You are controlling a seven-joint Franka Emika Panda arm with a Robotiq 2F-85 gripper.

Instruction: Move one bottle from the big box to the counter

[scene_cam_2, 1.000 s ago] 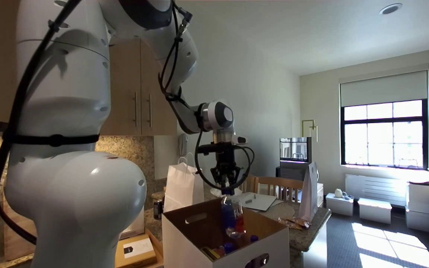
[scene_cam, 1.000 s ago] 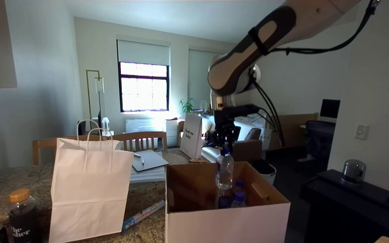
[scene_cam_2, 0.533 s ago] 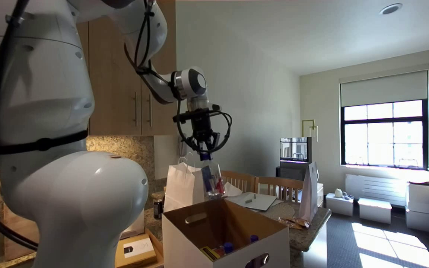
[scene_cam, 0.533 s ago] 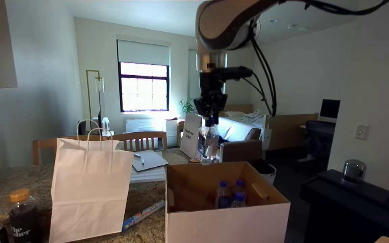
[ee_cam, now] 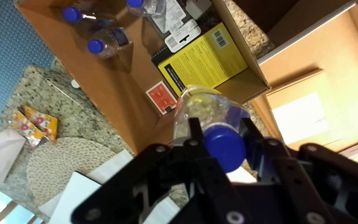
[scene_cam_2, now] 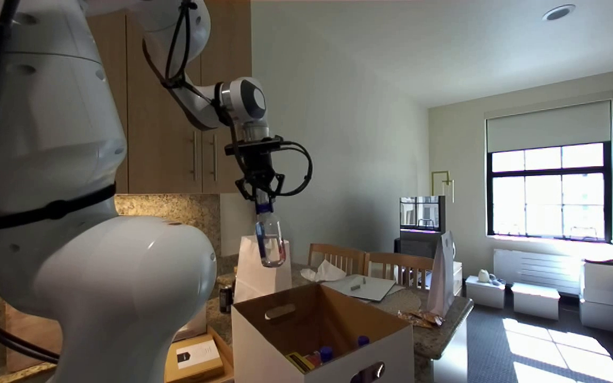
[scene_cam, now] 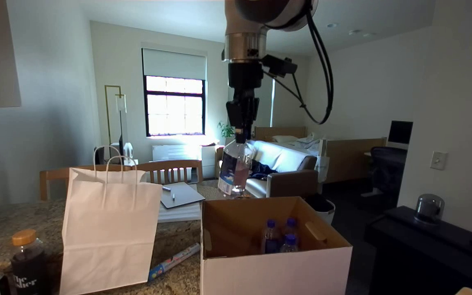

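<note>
My gripper [ee_cam: 220, 124] is shut on the blue cap of a clear plastic bottle [ee_cam: 194, 104] with a blue-purple label. In both exterior views the gripper [scene_cam: 241, 137] [scene_cam_2: 264, 199] holds the bottle [scene_cam: 232, 170] [scene_cam_2: 271, 242] slightly tilted, higher than the rim of the big box [scene_cam: 277, 272] [scene_cam_2: 269, 340]. The fingers partly hide the cap. The box, pale outside and brown inside [ee_cam: 101, 99], holds several more blue-capped bottles [scene_cam: 271, 237] [scene_cam_2: 326, 354] [ee_cam: 110, 43]. The speckled counter [scene_cam: 19, 219] [scene_cam_2: 447, 325] [ee_cam: 39, 85] extends beside the box.
A white paper bag [scene_cam: 109, 229] [scene_cam_2: 258, 268] stands on the counter near a dark orange-capped bottle [scene_cam: 27, 262] and a colourful tube [scene_cam: 176, 259]. A laptop [scene_cam: 182, 194], snack packets [ee_cam: 31, 124] and a folded sign [scene_cam_2: 442, 276] are also there. An open cardboard box [ee_cam: 331, 62] adjoins the big box.
The gripper has lifted the bottle up out of the big box and moved left in both exterior views. The gripper has turned. The other bottles stay in the box.
</note>
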